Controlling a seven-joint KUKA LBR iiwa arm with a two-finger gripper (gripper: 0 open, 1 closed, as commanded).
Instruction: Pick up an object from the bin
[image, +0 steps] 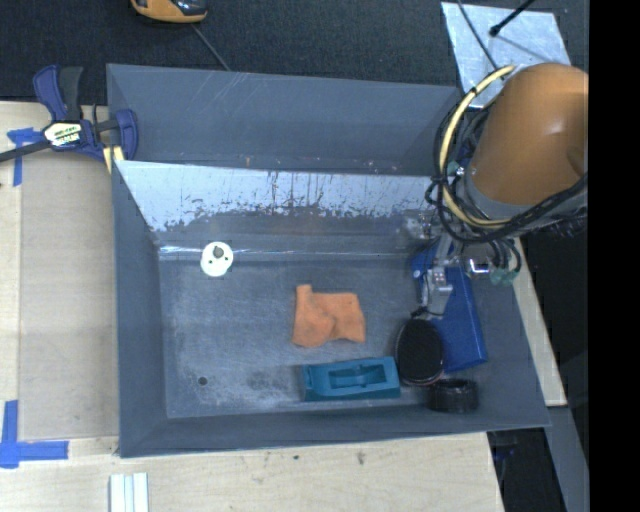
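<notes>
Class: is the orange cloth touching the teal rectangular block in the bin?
Apart. The camera view shows a strip of grey bin floor between the orange cloth and the teal block.

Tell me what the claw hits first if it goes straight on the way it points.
Most likely the flat blue rectangular block at the grey metal bin's right side: the claw points down at its left edge. The black oval object lies close beside it. Depth is unclear.

Overhead light, pale glare on the far wall of the bin (300, 195) (upper middle), soft sheen on orange cover (535, 115)
</notes>
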